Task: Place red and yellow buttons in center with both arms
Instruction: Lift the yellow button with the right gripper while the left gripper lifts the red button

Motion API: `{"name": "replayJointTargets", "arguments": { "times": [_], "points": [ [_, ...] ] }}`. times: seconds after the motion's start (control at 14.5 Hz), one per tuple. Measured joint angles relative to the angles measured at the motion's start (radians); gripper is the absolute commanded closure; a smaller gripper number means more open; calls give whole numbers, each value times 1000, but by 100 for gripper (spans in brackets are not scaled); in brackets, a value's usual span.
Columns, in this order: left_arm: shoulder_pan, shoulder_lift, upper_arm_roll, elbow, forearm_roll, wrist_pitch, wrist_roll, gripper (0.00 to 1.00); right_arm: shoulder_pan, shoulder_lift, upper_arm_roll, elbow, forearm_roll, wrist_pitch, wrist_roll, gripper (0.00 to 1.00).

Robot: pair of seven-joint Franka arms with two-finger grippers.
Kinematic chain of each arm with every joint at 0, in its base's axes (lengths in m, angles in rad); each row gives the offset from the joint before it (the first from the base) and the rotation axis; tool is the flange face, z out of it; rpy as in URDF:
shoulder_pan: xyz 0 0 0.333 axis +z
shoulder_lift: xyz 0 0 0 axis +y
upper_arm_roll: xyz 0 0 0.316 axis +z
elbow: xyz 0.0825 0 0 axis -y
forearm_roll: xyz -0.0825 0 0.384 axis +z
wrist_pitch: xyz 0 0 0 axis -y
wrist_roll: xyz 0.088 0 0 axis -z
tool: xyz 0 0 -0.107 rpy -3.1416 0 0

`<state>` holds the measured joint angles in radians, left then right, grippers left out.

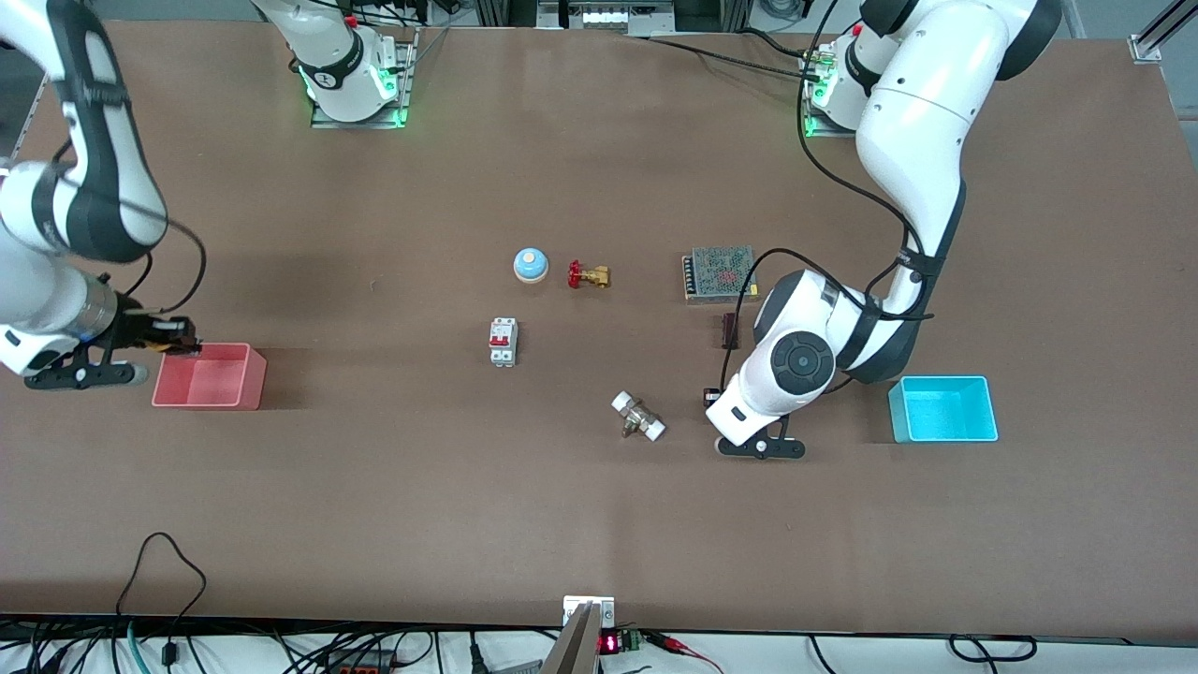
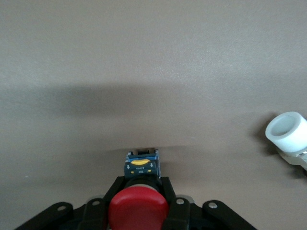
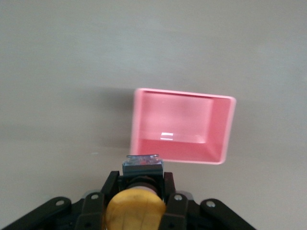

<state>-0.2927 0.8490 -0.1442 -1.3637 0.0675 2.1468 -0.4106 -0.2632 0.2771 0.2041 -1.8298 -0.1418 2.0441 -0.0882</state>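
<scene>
My left gripper (image 2: 142,183) is shut on the red button (image 2: 138,211), whose red cap faces the wrist camera and whose dark body points at the tabletop. In the front view the left gripper (image 1: 713,397) is low over the brown table beside a white-capped fitting (image 1: 638,417), and the arm hides the button. My right gripper (image 3: 141,179) is shut on the yellow button (image 3: 135,212). In the front view the right gripper (image 1: 178,337) is by the rim of the pink bin (image 1: 208,376) at the right arm's end.
Mid-table stand a white breaker with red switches (image 1: 504,341), a blue dome (image 1: 531,265), a red-handled brass valve (image 1: 588,274) and a mesh-topped power supply (image 1: 721,272). A cyan bin (image 1: 943,409) sits toward the left arm's end. The fitting (image 2: 288,132) and pink bin (image 3: 184,127) show in the wrist views.
</scene>
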Motion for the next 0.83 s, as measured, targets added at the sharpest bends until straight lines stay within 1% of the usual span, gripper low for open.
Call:
{"name": "replayJointTargets", "arguments": {
  "times": [0.07, 0.14, 0.21, 0.28, 0.48, 0.83],
  "points": [
    [0, 6, 0, 0, 5, 2, 1, 68, 16, -12, 37, -6, 0, -16, 67, 89],
    [0, 6, 0, 1, 14, 4, 1, 43, 39, -13, 69, -15, 0, -21, 131, 89],
    [0, 7, -1, 1, 22, 5, 1, 11, 72, -7, 91, -27, 0, -21, 183, 89],
    [-1, 8, 0, 0, 30, 7, 1, 0, 110, 5, 101, -38, 0, -19, 224, 89],
    [0, 11, 0, 0, 39, 14, 2, 0, 196, 72, 105, -54, 0, 21, 287, 89],
    [0, -4, 0, 17, 39, 24, 3, 0, 204, 195, 99, -60, -10, 139, 289, 87]
  ]
}}
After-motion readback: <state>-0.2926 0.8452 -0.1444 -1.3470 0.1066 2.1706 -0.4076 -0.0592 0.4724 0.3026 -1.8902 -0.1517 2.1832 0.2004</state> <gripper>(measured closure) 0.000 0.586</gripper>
